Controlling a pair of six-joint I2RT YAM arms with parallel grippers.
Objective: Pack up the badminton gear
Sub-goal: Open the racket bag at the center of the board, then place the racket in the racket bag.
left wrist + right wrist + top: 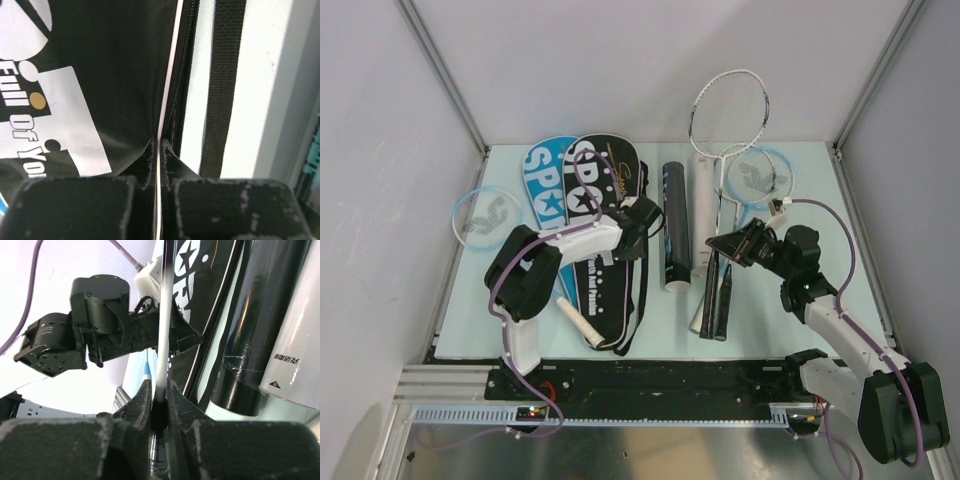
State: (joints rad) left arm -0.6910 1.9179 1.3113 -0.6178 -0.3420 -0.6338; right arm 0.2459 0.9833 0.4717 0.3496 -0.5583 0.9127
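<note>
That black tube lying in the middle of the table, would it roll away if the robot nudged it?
Probably, sideways: the black tube is round and lies on its side. On its right the white tube lies close alongside and would likely stop it that way. Its glossy wall also looks slippery to grasp.

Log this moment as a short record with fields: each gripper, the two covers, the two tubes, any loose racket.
left gripper: shut on the piped edge of the black cover
right gripper: shut on a thin white racket shaft
blue cover: partly under the black cover, on its left
black tube: lying flat, right of the black cover
white tube: lying flat beside the black tube, on its right
blue-rimmed racket head: left of the covers, not gripped
</note>
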